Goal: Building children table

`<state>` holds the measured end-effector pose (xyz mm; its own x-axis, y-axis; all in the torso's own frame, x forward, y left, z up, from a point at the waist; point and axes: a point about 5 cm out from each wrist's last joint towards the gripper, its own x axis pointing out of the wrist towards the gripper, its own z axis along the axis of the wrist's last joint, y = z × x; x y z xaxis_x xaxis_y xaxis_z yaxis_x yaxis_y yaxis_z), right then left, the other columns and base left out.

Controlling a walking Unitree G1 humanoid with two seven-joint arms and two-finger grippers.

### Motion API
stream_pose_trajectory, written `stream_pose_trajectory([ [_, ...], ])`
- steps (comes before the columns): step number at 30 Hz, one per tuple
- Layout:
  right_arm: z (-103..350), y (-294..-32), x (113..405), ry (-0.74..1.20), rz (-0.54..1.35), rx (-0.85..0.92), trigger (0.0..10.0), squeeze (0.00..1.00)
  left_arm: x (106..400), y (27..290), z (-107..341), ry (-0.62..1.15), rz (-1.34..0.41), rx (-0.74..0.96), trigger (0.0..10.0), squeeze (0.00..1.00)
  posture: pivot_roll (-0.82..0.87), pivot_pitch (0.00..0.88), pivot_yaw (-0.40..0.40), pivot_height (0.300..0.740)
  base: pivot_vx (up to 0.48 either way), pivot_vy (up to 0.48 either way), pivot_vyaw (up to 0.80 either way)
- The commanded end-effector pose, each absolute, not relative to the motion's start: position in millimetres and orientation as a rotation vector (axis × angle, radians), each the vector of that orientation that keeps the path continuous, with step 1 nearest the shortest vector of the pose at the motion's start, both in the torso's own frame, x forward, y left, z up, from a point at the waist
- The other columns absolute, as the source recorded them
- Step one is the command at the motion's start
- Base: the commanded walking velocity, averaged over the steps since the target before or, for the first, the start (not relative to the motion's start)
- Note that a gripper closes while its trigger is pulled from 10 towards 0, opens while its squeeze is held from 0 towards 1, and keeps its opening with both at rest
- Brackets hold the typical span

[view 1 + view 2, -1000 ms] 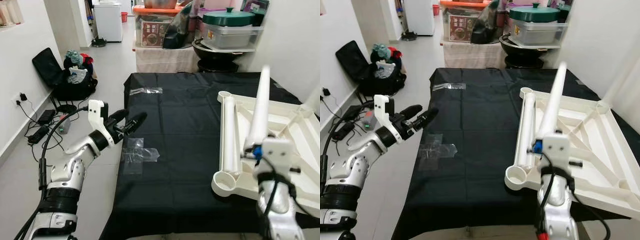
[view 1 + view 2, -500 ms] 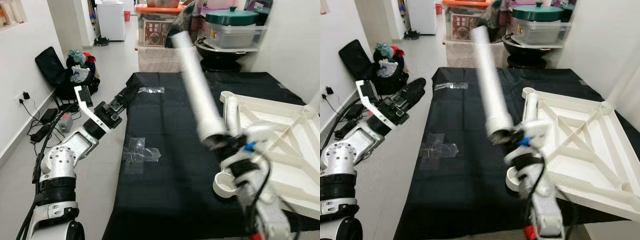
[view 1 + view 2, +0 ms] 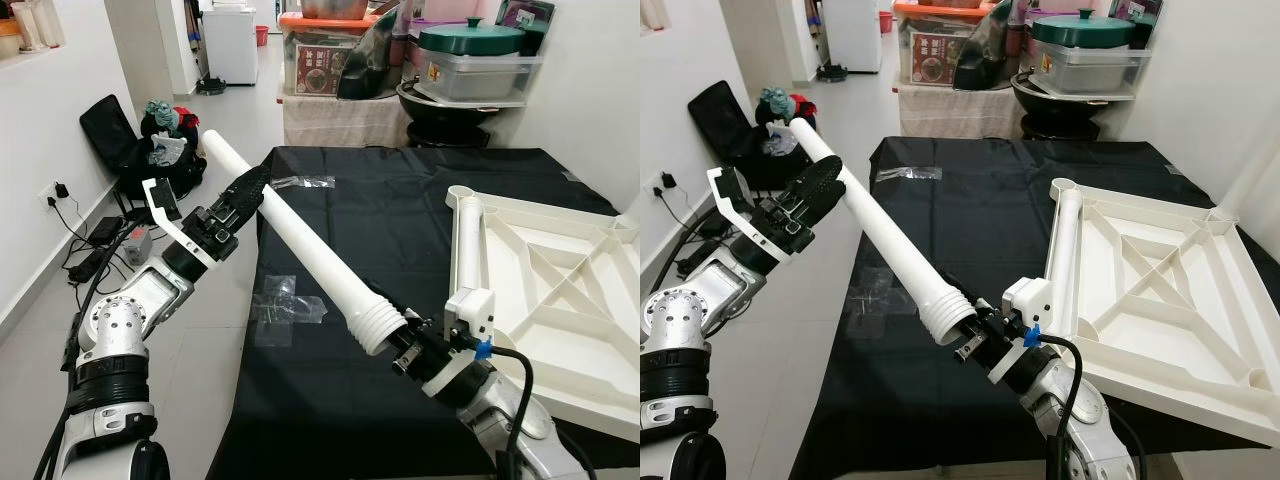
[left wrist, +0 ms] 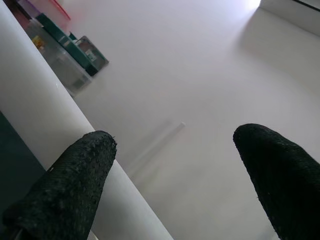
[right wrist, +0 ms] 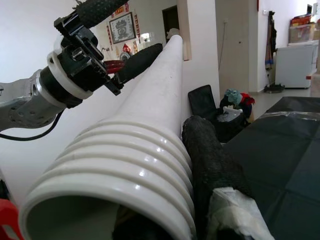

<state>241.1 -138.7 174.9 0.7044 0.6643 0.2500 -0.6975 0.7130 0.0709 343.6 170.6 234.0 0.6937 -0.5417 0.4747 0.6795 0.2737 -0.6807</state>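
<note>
Grasping the white table leg (image 3: 300, 243) by its threaded end, the right end effector (image 3: 410, 345) slants it over the surface's (image 3: 380, 230) left edge; the left end effector (image 3: 232, 205), fingers spread, touches its far end.

- The right gripper (image 3: 403, 345) holds the ribbed end of the white table leg (image 3: 300, 245).
- The upturned tabletop (image 3: 560, 290) is cut off by the right edge.
- The left arm (image 3: 110, 390) runs off the bottom edge.
- The black cloth (image 3: 340, 230) hides whatever lies beneath it.
</note>
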Motion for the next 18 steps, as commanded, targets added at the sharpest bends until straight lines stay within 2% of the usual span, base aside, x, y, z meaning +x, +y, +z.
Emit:
stream_pose_trajectory([
  [1,182,-142,243,-0.251,0.755,0.171,0.0,0.00,345,175,234,-0.142,-0.800,-0.993,10.0,0.00,0.02,0.000,-0.035,0.740,0.000,0.000,0.00],
  [3,184,-146,248,-0.280,0.696,0.190,0.0,0.00,344,177,236,-0.141,-0.796,-0.996,10.0,0.00,0.03,0.000,-0.037,0.740,0.000,0.000,0.00],
  [12,187,-148,250,-0.306,0.687,0.216,0.0,0.00,344,177,234,-0.131,-0.788,-1.000,10.0,0.00,0.03,0.000,-0.036,0.740,0.000,0.000,0.00],
  [17,184,-141,241,-0.274,0.795,0.243,0.0,0.00,345,177,234,-0.131,-0.785,-1.002,10.0,0.00,0.02,0.000,-0.035,0.740,0.000,0.000,0.00],
  [18,177,-135,231,-0.225,0.896,0.275,0.0,0.00,346,178,233,-0.129,-0.779,-1.003,10.0,0.00,0.02,0.000,-0.035,0.740,0.000,0.000,0.00],
])
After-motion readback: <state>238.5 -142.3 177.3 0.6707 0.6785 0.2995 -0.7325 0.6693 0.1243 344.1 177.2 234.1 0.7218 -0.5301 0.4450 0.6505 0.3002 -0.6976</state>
